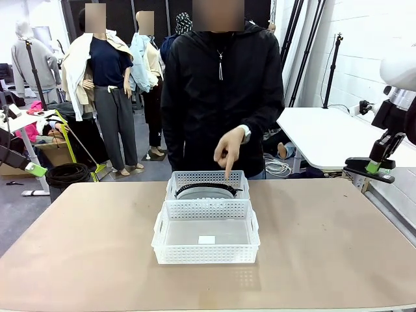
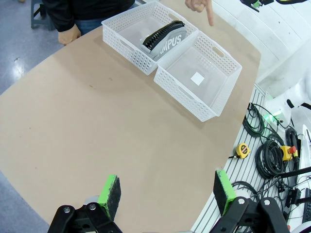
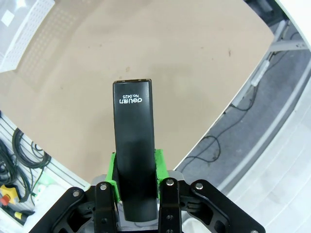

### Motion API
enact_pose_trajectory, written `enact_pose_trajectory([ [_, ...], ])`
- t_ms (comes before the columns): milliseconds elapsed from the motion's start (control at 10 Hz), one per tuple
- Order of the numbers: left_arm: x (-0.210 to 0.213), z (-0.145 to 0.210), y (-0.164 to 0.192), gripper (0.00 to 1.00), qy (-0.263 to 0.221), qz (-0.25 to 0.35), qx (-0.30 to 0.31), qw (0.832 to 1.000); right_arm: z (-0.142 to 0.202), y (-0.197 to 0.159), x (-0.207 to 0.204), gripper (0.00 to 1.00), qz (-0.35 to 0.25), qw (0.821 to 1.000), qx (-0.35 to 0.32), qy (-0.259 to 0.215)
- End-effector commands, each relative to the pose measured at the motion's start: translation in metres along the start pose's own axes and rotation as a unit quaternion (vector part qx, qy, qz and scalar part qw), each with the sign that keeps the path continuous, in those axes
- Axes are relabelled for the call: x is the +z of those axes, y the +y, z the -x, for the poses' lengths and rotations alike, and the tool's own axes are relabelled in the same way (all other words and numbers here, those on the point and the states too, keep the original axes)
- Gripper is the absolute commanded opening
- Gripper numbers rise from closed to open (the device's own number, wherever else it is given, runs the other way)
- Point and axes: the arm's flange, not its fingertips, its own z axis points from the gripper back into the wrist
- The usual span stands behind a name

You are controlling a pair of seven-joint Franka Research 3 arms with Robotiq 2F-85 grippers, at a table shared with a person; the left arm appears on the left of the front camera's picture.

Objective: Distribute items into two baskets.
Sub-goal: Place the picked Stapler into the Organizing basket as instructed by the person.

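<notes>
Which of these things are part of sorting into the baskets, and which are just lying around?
Part of the job: far basket, holding the grey CAMPUS fabric; near basket; stapler, held in the right pincer.

Just lying about: tape measure and cables beside the table.

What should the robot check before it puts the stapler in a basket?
1. Stapler held firmly by the right gripper: ok.
2. Near basket free for it: ok, only a white label inside.
3. Far basket already has the grey CAMPUS fabric piece: ok.
4. Person's hand out of the way: not ok, a finger points down at the far basket.
5. Left gripper open, away from the baskets: ok.
</notes>
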Motion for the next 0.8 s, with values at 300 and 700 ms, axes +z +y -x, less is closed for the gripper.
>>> enact_pose_trajectory([
  [300, 0.0013, 0.0000, -0.0005, 1.00, -0.007, 0.004, -0.001, 1.000, -0.0019, -0.0019, 0.0012, 0.00, 0.003, 1.000, 0.002, 0.000],
  [700, 0.0013, 0.0000, -0.0005, 1.00, -0.007, 0.004, -0.001, 1.000, 0.0000, 0.0000, 0.0000, 0.00, 0.000, 1.000, 0.000, 0.000],
])
